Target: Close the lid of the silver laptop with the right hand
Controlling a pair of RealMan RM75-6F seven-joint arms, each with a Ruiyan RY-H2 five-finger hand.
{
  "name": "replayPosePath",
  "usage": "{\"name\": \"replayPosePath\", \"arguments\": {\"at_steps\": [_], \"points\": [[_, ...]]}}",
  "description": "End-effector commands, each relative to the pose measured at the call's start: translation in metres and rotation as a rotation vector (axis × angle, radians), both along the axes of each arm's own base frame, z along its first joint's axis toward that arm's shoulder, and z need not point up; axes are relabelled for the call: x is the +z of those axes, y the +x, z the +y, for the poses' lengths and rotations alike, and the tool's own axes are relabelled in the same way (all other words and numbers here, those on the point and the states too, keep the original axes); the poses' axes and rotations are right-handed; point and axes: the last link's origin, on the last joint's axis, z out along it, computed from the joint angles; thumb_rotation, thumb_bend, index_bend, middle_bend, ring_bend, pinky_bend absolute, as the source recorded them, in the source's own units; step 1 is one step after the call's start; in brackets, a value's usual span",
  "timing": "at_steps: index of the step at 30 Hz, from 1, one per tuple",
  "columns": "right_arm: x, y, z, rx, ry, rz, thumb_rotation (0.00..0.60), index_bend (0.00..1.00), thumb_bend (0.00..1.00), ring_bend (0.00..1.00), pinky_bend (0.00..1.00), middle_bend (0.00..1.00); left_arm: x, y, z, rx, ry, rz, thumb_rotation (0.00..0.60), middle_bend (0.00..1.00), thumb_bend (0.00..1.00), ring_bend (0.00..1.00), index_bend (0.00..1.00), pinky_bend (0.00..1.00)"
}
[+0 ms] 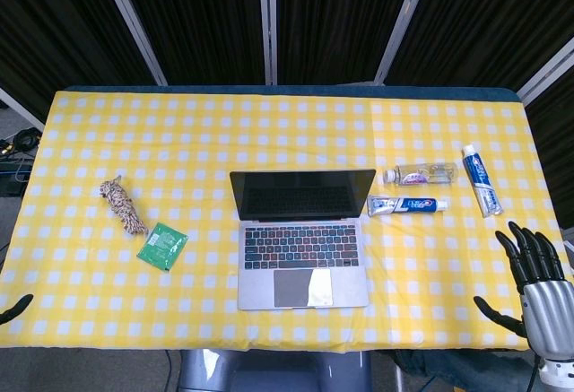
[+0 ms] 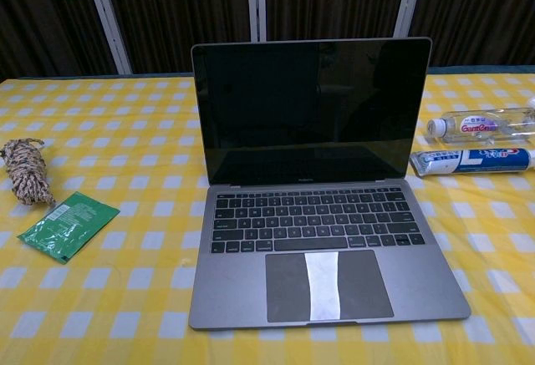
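Laptop (image 1: pixel 302 239) is sitting open mid-table, nothing touching its lid. At 3 o'clock are lying one bottle (image 1: pixel 420 174) and two toothpaste tubes (image 1: pixel 408 204) (image 1: pixel 481 179); at 9 o'clock, one green packet (image 1: pixel 162 246) and one rope bundle (image 1: pixel 122 205). Right hand (image 1: pixel 538 289) is hovering at 4 o'clock by the table edge, fingers apart. Left hand (image 1: pixel 13 309) is barely showing; its fingers cannot be judged.

Right hand (image 1: pixel 536 286) is sitting low at the head view's right corner, palm facing down, dark fingers (image 1: pixel 529 253) reaching forward and apart, thumb poking out to the left, holding nothing; left hand (image 1: pixel 15 309) is showing only a dark tip at the left edge
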Motion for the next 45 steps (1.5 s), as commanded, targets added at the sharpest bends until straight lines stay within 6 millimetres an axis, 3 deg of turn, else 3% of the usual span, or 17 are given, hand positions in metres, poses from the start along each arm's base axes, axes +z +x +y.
{"name": "replayPosePath", "arguments": {"at_steps": [1, 9, 14, 17, 22, 24, 30, 37, 45], "points": [[-0.001, -0.001, -0.001, -0.003, 0.005, 0.003, 0.600, 0.00, 0.00, 0.00, 0.00, 0.00, 0.000, 0.000, 0.000, 0.003, 0.000, 0.000, 0.600, 0.00, 0.00, 0.00, 0.00, 0.00], [-0.006, -0.008, -0.013, -0.037, 0.036, 0.007, 0.600, 0.00, 0.00, 0.00, 0.00, 0.00, -0.004, -0.003, 0.004, 0.017, -0.012, 0.010, 0.600, 0.00, 0.00, 0.00, 0.00, 0.00], [-0.007, -0.008, -0.048, -0.035, 0.084, 0.032, 0.600, 0.00, 0.03, 0.00, 0.00, 0.00, -0.008, -0.003, 0.009, 0.026, -0.015, 0.022, 0.600, 0.00, 0.00, 0.00, 0.00, 0.00], [-0.004, 0.001, -0.081, 0.001, 0.109, 0.055, 0.600, 0.00, 0.20, 0.00, 0.00, 0.00, -0.011, -0.004, 0.012, 0.035, -0.021, 0.032, 0.600, 0.00, 0.00, 0.00, 0.00, 0.00], [-0.005, 0.027, -0.130, 0.051, 0.209, 0.041, 0.600, 0.00, 0.60, 0.00, 0.00, 0.00, -0.016, -0.005, 0.017, 0.048, -0.033, 0.044, 0.600, 0.00, 0.00, 0.00, 0.00, 0.00], [-0.012, 0.054, -0.161, 0.097, 0.301, 0.010, 0.600, 0.00, 0.71, 0.00, 0.00, 0.00, -0.018, -0.008, 0.022, 0.066, -0.042, 0.035, 0.600, 0.00, 0.00, 0.00, 0.00, 0.00], [-0.022, 0.093, -0.204, 0.106, 0.466, -0.084, 0.600, 0.02, 0.98, 0.00, 0.00, 0.00, -0.018, -0.010, 0.028, 0.085, -0.046, 0.023, 0.600, 0.00, 0.00, 0.00, 0.00, 0.00], [-0.046, 0.141, -0.235, 0.125, 0.605, -0.104, 0.600, 0.04, 1.00, 0.00, 0.02, 0.00, -0.016, -0.017, 0.036, 0.117, -0.052, 0.005, 0.600, 0.00, 0.00, 0.00, 0.00, 0.00], [-0.070, 0.166, -0.247, 0.104, 0.677, -0.082, 0.600, 0.08, 1.00, 0.00, 0.07, 0.08, -0.014, -0.020, 0.038, 0.127, -0.053, -0.005, 0.600, 0.00, 0.00, 0.00, 0.00, 0.00]]}}
